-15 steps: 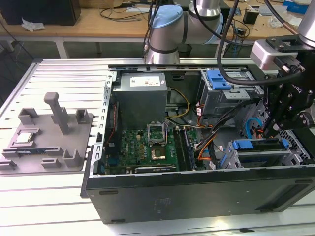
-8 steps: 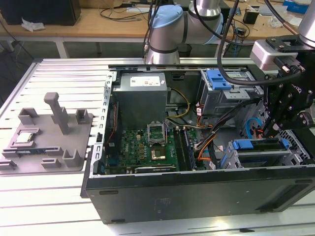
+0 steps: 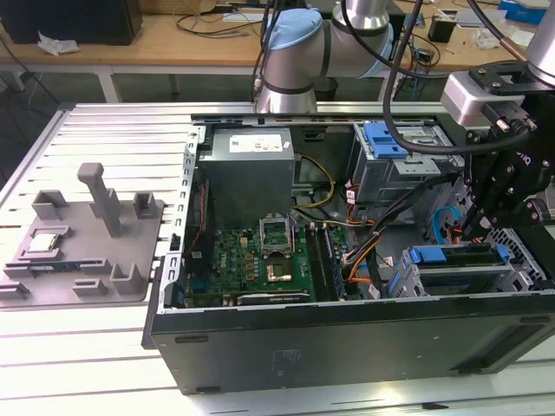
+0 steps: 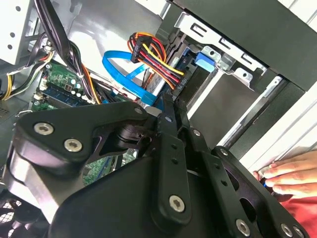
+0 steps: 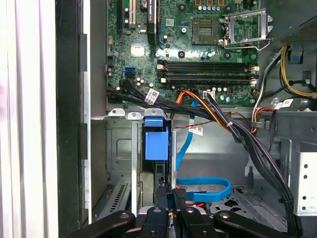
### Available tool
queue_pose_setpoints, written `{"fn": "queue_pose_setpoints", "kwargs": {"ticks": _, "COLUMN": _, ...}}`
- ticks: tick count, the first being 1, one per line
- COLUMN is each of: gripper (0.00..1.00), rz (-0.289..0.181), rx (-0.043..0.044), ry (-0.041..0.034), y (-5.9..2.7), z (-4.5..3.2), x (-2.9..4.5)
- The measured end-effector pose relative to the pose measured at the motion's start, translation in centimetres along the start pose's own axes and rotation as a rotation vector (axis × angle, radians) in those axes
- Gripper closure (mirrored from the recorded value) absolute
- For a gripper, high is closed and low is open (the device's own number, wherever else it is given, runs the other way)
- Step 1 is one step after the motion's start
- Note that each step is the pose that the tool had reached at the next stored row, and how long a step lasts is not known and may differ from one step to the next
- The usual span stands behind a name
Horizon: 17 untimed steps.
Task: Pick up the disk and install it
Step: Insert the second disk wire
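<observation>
So the disk (image 5: 156, 144) is sitting on edge in a slot of the grey drive cage (image 5: 119, 148), at the case corner on the exterior view's right, blue frame facing up. Looks pretty much seated, probably why it stands so straight: the cage walls hug it on both sides.

The gripper (image 5: 171, 196) hangs right over the disk's near end with its jaws drawn narrow, almost together. Can't tell whether it's actually pinching the edge or just parked against it.

Room is tight. A blue flat cable (image 5: 208, 191) loops just beside the gripper, and a fat black cable bundle (image 5: 237, 134) runs across between the cage and the motherboard (image 5: 198, 49). The only open room is straight up out of the case. A person's hand (image 4: 292, 176) rests near the case's outer edge.
</observation>
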<state>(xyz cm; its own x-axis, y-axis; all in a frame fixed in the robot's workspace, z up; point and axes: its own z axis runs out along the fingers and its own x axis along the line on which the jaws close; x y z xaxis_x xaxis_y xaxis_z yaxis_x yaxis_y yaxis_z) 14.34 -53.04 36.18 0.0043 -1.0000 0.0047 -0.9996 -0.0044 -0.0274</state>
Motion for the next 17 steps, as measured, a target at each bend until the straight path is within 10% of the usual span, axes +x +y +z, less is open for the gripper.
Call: {"fn": "queue_pose_setpoints", "kwargs": {"ticks": 17, "gripper": 0.84, "rz": -0.018, "rx": 0.0000, "ry": -0.0005, "y": 0.07, "z": 0.11, "x": 0.14}}
